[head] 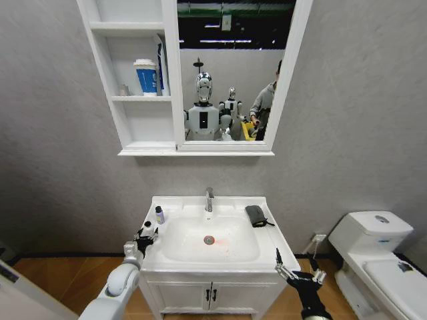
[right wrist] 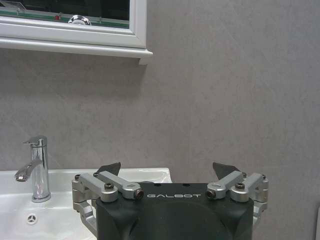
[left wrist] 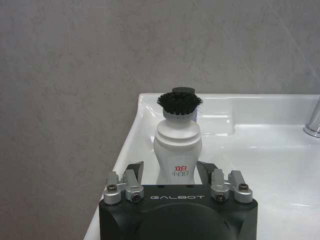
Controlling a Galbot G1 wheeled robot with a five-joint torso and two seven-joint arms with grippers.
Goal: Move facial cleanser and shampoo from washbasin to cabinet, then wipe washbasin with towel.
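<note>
We see our left gripper (left wrist: 172, 176) nearest, its fingers (left wrist: 134, 171) set either side of a white bottle (left wrist: 177, 145) with a black bristled top, which stands on the left rim of the washbasin (left wrist: 250, 145); we cannot tell whether the fingers actually press it. From the head view, that gripper (head: 146, 235) sits at the basin's left edge, and a small dark-capped bottle (head: 160, 215) stands just behind it on the same rim. Our right gripper (head: 297, 272) hangs off the washbasin's (head: 200, 265) front right corner with its fingers (right wrist: 109, 169) spread wide and holding nothing. The towel (head: 256, 215) lies on the right rim, near the tap (head: 209, 199). Above, the cabinet (head: 127, 80) holds a blue and white cup (head: 146, 77) on its middle shelf, left of the mirror (head: 230, 67).
</note>
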